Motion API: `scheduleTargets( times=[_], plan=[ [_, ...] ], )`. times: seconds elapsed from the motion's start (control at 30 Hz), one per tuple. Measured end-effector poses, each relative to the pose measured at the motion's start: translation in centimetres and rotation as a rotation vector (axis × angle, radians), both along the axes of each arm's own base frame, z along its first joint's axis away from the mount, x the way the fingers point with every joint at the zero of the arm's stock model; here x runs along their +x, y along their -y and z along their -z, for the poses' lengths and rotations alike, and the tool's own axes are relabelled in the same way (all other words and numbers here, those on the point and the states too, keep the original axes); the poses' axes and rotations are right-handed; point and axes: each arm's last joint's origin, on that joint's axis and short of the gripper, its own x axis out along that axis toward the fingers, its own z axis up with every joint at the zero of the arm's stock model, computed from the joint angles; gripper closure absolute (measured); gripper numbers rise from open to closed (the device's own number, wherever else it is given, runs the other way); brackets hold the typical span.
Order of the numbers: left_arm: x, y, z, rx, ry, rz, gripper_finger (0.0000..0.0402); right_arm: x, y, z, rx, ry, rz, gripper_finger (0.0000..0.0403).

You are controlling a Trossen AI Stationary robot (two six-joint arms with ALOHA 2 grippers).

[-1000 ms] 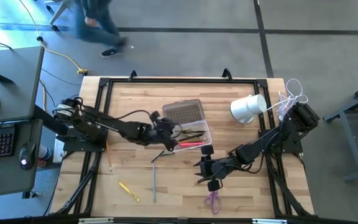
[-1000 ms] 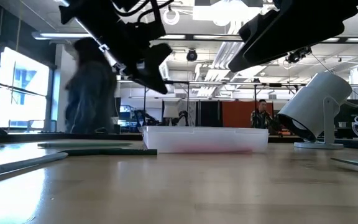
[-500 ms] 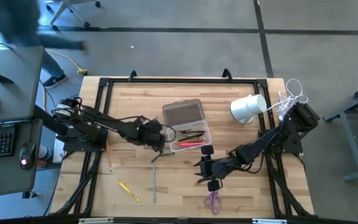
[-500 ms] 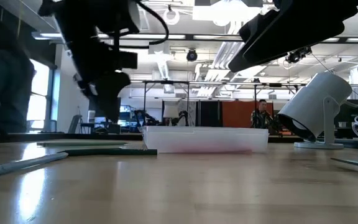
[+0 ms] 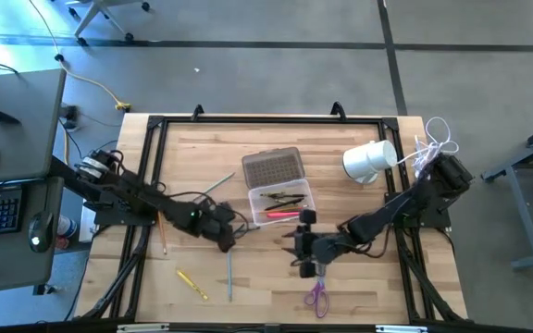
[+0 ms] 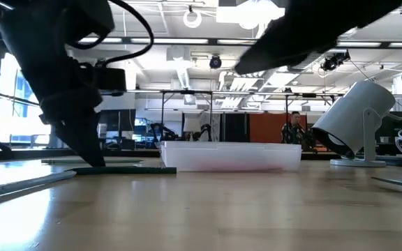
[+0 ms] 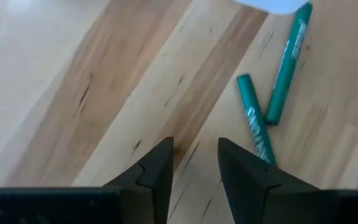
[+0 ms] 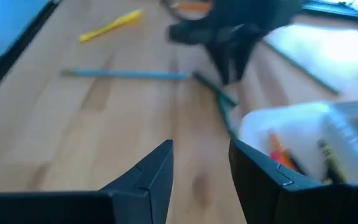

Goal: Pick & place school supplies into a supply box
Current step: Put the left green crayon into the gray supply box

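The supply box (image 5: pixel 283 203), clear with its grey lid (image 5: pixel 271 166) swung open toward the far side, rests on the table's middle and holds pens, one of them pink. My left gripper (image 7: pixel 196 146) stands open low over bare wood just left of the box's near corner. Two green pens (image 7: pixel 255 118) lie on the table just beyond its fingertips, untouched. My right gripper (image 5: pixel 302 250) hovers open near the box's near right corner, with nothing between its fingers. A blue pencil (image 5: pixel 229 276), a yellow one (image 5: pixel 192 284) and purple scissors (image 5: pixel 316 296) lie toward the near edge.
An orange pencil (image 5: pixel 162 231) lies by the left frame rail and a grey one (image 5: pixel 213 185) left of the lid. A white cylindrical object (image 5: pixel 368 159) and a white cable bundle (image 5: pixel 433 139) sit at the far right. Bare wood stretches along the far side.
My left gripper has left the box and gone toward the table's near left, sinking close to the tabletop and tipping more steeply downward. The box's contents and the grey pencil beside the lid now show. A person on the floor beyond the table has walked out of view.
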Motion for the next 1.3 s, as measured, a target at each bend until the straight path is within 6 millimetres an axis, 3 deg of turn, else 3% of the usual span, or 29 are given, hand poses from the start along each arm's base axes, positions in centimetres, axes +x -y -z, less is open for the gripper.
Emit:
scheduleTargets(
  times=[0.23,0.33,0.53,0.67,0.8,1.07,1.3],
  plan=[
    [0.2,-1.7,0.0,0.143,0.053,-0.147,0.0243,5.0,2.4,3.2,0.081,0.11,-0.162,0.0263],
    [0.4,-2.5,-0.1,0.151,0.071,-0.211,0.0243,7.1,3.9,4.3,0.045,0.032,-0.145,0.0263],
    [0.7,-3.7,0.0,0.126,0.053,-0.246,0.0243,10.7,6.6,3.5,0.037,-0.218,-0.125,0.0263],
    [0.8,-3.9,0.0,0.127,0.059,-0.264,0.0243,13.0,7.6,2.8,0.052,-0.258,-0.113,0.0263],
    [0.7,-4.0,-0.1,0.092,0.098,-0.362,0.0243,14.8,7.7,3.5,0.062,-0.271,-0.175,0.0263],
    [-0.4,-4.5,0.1,0.205,0.017,-0.403,0.0243,16.3,7.8,6.6,0.039,-0.361,-0.161,0.0263],
    [-1.9,-5.9,0.2,0.299,-0.087,-0.519,0.0243,16.3,9.0,7.1,0.045,-0.382,-0.126,0.0263]
  ],
)
